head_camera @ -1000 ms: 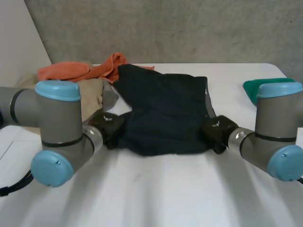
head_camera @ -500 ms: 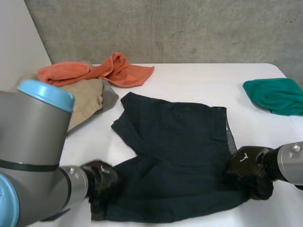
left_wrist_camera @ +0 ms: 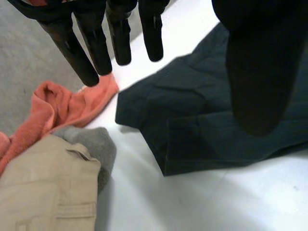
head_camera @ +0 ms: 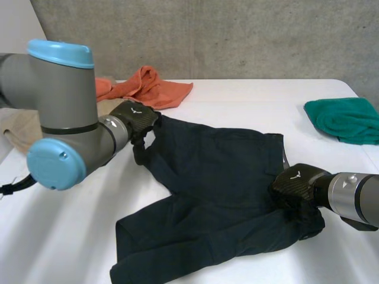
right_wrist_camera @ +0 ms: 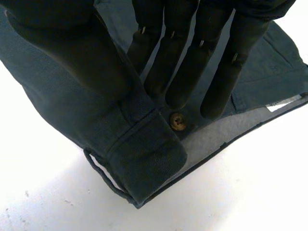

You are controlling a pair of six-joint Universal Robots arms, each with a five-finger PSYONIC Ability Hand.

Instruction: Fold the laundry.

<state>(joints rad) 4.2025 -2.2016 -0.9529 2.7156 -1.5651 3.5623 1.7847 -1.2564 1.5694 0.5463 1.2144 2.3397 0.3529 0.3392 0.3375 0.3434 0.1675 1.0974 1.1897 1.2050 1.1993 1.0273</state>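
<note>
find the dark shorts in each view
Head view: shorts mid-table, near the orange towel.
Left wrist view: shorts under the left robot hand, beside that towel.
Right wrist view: shorts, buttoned waistband, under the right robot hand.
Shared landmark: the white table beneath.

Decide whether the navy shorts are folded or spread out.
Spread out, not folded: the navy shorts lie open on the white table, both legs splayed apart, waistband at the right hand.
</note>
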